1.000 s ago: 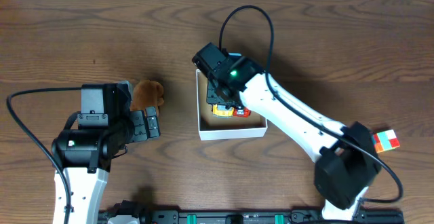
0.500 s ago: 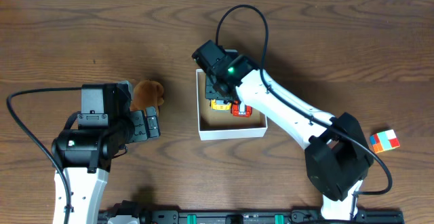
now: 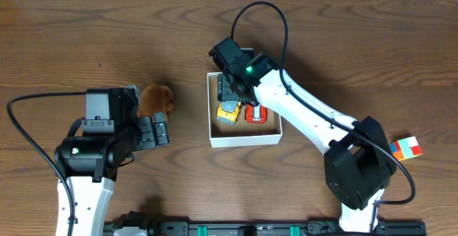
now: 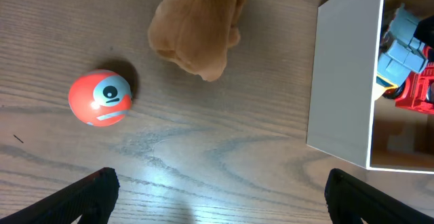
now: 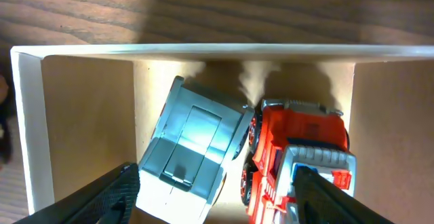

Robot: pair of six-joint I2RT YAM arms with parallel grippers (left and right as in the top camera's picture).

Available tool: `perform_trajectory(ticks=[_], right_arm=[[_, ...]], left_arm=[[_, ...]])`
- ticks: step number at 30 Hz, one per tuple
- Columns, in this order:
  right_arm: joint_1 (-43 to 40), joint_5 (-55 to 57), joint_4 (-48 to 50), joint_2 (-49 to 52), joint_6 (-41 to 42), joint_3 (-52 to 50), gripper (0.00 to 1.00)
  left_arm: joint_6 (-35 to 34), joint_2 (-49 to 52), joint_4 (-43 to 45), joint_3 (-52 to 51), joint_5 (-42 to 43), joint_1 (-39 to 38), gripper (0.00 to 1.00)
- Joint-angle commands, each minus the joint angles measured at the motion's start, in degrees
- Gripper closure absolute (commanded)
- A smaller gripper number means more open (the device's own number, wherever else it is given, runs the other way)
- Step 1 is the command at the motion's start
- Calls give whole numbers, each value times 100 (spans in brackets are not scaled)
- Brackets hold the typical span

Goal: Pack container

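The container [image 3: 243, 140] stands near the middle of the table [image 3: 343, 43], with a brown plush toy [image 3: 156, 100] near its left wall. Inside, a yellow truck [image 3: 228, 112] and a red truck [image 3: 255, 114] lie side by side, touching. A strip of bare floor runs along the near wall. The right gripper [image 5: 213, 187] hangs over them with its fingers spread wide, gripping nothing. The left gripper [image 4: 224, 193] is also wide, over bare wood left of the container, with an orange ball [image 4: 100, 97] close by.

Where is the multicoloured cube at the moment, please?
In the overhead view, the multicoloured cube lies on the table at its right side, close to the right arm and well apart from the container.
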Motion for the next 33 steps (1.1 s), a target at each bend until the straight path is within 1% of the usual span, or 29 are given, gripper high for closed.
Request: perform_trajectory(ticks=[1,6,8,10,12,17,18,21,27,33], right_arm=[[9,103,68,-20,-188,22,28],[4,103,203,-55,-822,142,31],[4,98,94,-101,-1185,289,35],[11,-35,-229,-175,-1683,492,37],[22,-299,-549,-258,-1963,654,47],[160,-981,-876,-302,-1932,678,88],[212,-1082,-868,-299,-1840,632,90],[422,-1102,-839,-291,-1541,551,90],[826,-1091,-680,-186,-1506,496,89],[903,-914,-634,66,-1220,496,89]], left_arm=[[-13,11,-15,94,59,-4,2],[-13,11,-15,94,59,-4,2],[-13,11,-15,94,59,-4,2],[-11,11,-15,94,59,-4,2],[-11,11,-15,94,59,-4,2],[-11,11,-13,94,59,-4,2],[-13,11,-13,94,59,-4,2],[-11,11,-13,94,59,-4,2],[-11,11,-13,94,59,-4,2],[-13,11,-15,94,59,-4,2]])
